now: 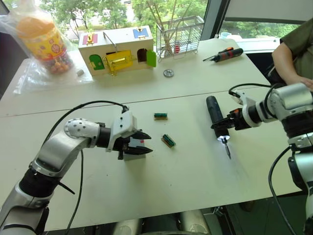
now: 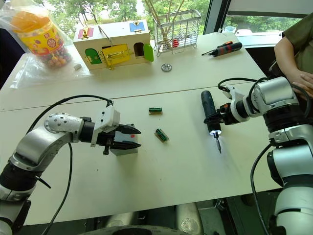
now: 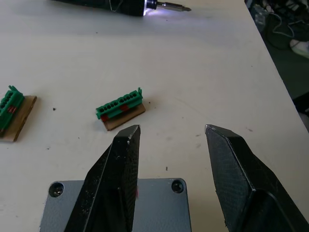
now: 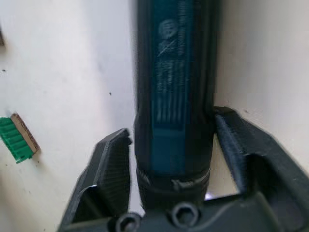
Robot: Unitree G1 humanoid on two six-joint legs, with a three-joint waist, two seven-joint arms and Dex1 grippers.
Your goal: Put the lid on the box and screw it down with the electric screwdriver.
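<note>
The grey box [image 1: 133, 154] sits on the white table in front of me, a small red mark on its side. The flat grey lid [image 3: 159, 205] lies on top of it, with screw holes at its corners. My left gripper [image 1: 149, 142] hovers just over the lid, open, fingers [image 3: 120, 174] spread and holding nothing. To the right, the black electric screwdriver [image 1: 213, 110] lies along the table, its tip light glowing and its bit pointing toward me. My right gripper [image 1: 221, 126] is opening around its lower body, one finger [image 4: 106, 169] on each side.
Two green terminal blocks [image 1: 160, 116] [image 1: 168, 140] lie between the grippers. At the back stand a wooden box with coloured doors [image 1: 117, 49], a wire rack [image 1: 178, 36], a bagged jar [image 1: 44, 41], a manual screwdriver [image 1: 226, 54] and a small metal ring [image 1: 168, 73]. A person's arm [image 1: 293, 54] is at far right.
</note>
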